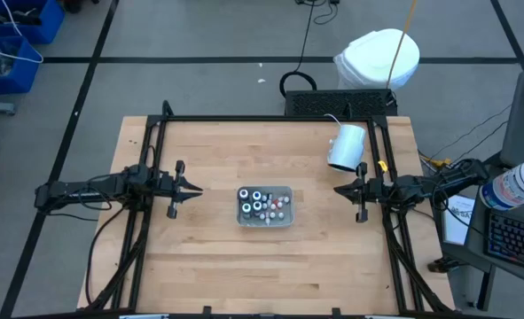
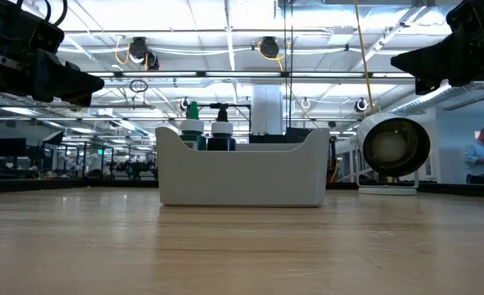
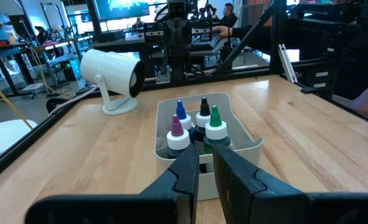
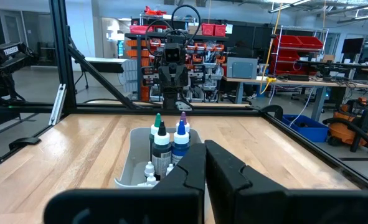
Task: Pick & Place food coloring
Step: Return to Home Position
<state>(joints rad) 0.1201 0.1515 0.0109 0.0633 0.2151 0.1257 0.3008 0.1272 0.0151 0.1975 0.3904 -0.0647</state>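
The small dark food coloring bottles [image 1: 260, 202] with white-ringed tops stand together inside the pale gray rectangular plastic bin [image 1: 284, 188] at the middle of the light wooden surface [image 1: 208, 257]. The left end effector [image 1: 195, 189] hovers well apart to the bin's left. The right end effector [image 1: 340, 190] hovers well apart to its right. Both are clenched and empty.

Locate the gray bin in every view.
High: gray bin at the centre of the table.
Low: mid-picture, side-on.
Left wrist: middle, close ahead.
Right wrist: middle, close ahead.
Shared landmark: green-capped bottle standing inside it.
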